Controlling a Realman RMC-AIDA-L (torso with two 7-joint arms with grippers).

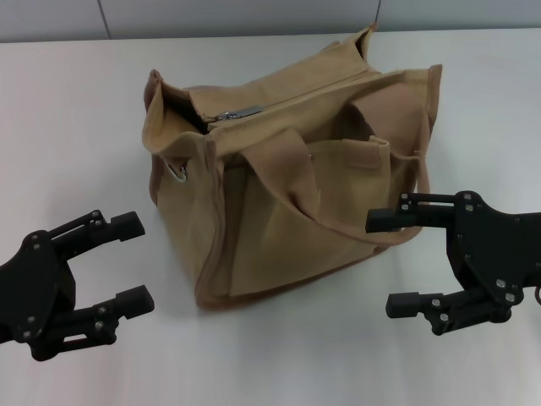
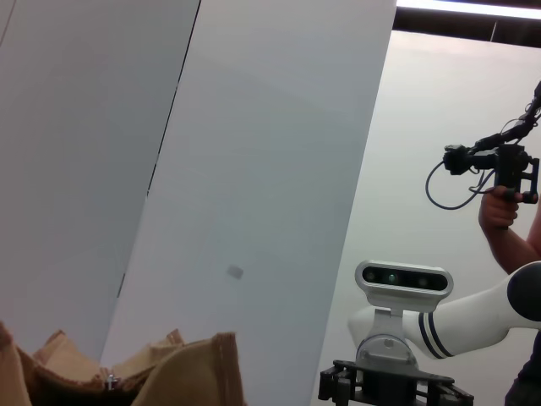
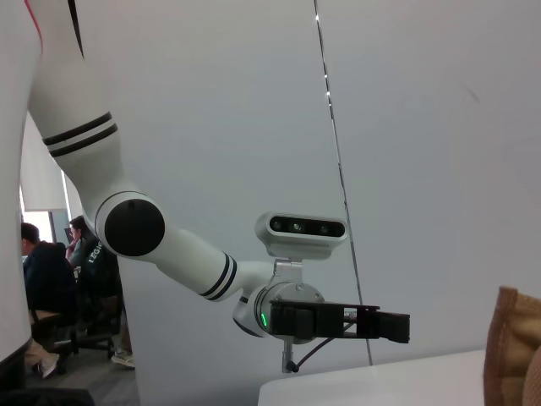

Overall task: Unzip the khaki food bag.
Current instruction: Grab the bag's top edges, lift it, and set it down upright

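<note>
The khaki food bag (image 1: 287, 194) stands on the white table (image 1: 76, 127) in the middle of the head view. Its silver zipper pull (image 1: 239, 112) lies at the left end of the top seam, and a metal ring (image 1: 179, 172) hangs on the left side. A loop handle (image 1: 292, 182) droops over the front pocket. My left gripper (image 1: 139, 260) is open and empty, low at the left, short of the bag. My right gripper (image 1: 386, 263) is open and empty at the bag's right front corner. The bag's top edge shows in the left wrist view (image 2: 186, 372), and its side in the right wrist view (image 3: 511, 347).
A grey wall runs behind the table's far edge (image 1: 254, 17). A person (image 2: 507, 211) holding a hand-held device stands beyond the robot. Seated people (image 3: 51, 271) show in the background of the right wrist view.
</note>
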